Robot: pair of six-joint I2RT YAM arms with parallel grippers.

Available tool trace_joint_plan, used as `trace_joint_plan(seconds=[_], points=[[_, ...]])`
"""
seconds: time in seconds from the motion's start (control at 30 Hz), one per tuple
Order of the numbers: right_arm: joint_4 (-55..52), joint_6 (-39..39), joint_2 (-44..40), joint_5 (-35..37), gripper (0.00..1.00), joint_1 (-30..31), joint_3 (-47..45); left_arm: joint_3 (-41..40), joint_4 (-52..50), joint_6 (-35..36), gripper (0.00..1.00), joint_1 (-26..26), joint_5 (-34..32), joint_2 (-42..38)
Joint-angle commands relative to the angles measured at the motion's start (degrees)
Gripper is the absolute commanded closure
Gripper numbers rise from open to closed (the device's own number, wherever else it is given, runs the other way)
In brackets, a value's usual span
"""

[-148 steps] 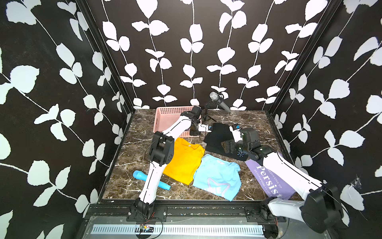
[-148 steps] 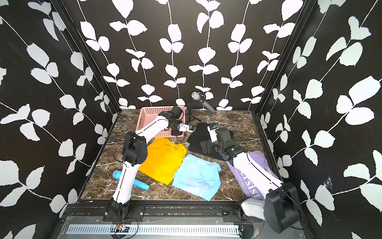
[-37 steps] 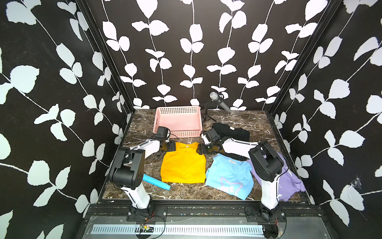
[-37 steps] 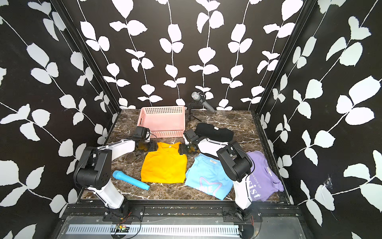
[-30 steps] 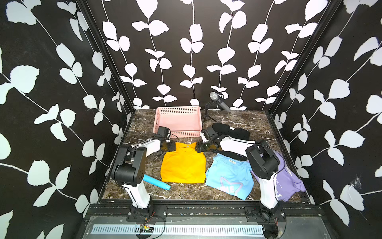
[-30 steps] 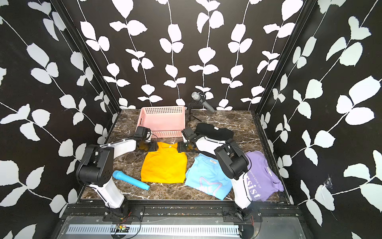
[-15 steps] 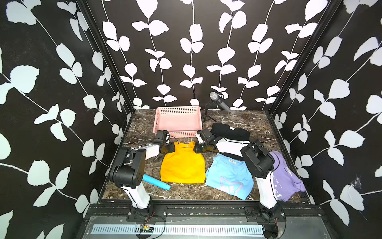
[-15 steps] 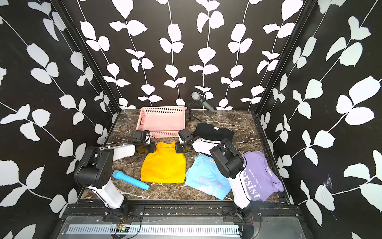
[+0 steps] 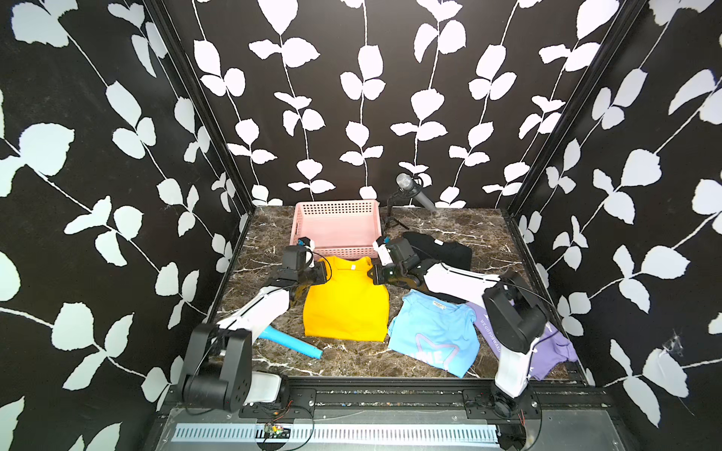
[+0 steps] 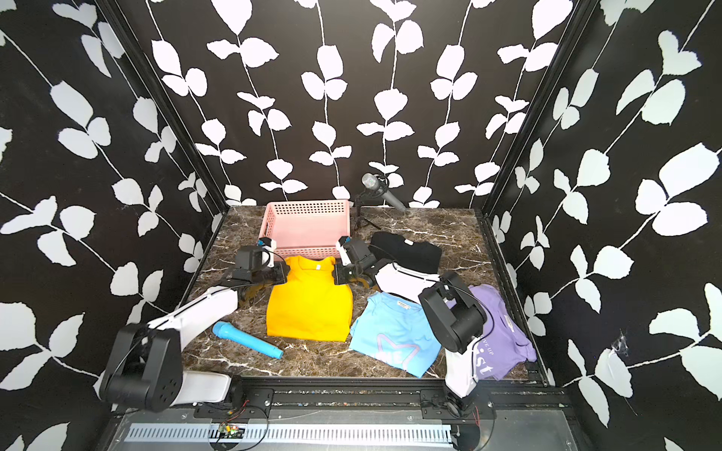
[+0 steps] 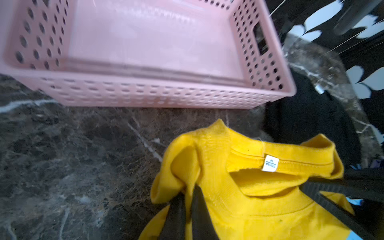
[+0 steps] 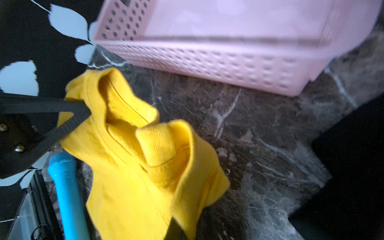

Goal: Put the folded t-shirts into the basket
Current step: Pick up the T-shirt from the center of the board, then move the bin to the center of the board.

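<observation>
The yellow t-shirt is held up at its collar end by both grippers in front of the pink basket, which has nothing inside. My left gripper is shut on the shirt's left shoulder fold. My right gripper is shut on the opposite shoulder, its fingertips mostly hidden by cloth. The collar edge is bunched and slightly raised between them. The light blue t-shirt lies to the right of the yellow one. The black t-shirt lies behind the right arm. That arm partly covers the lavender t-shirt.
A light blue tube lies on the marble table near the left arm. A microphone on a small tripod stands at the back, right of the basket. Black leaf-patterned walls close in three sides.
Both grippers have shut on the yellow shirt's shoulders. The collar end is now gathered and pulled up a little.
</observation>
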Motion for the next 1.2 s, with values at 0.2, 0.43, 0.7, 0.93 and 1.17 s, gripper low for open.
trace_joint_plan(seconds=[0.2, 0.43, 0.7, 0.93, 1.17], points=[[1.66, -3.13, -8.54, 0.95, 1.0, 0.81, 4.2, 6.09, -8.05, 0.01, 1.0, -0.01, -2.41, -12.2], [-0.75, -3.58, -7.16, 1.49, 1.0, 1.2, 12.83, 13.31, -11.8, 2.91, 1.0, -0.01, -7.85, -11.74], [-2.74, -3.35, -2.07, 4.26, 1.0, 1.35, 21.99, 23.0, -15.4, 7.13, 1.0, 0.0, -13.17, -5.68], [-5.76, -3.5, 5.24, 7.5, 1.0, 1.39, 31.38, 30.06, -16.56, 10.53, 1.0, 0.32, -16.45, 2.1], [-11.35, -5.0, 13.75, 10.75, 1.0, 1.09, 43.46, 37.99, -17.41, 11.88, 1.0, 2.38, -15.18, 10.91]])
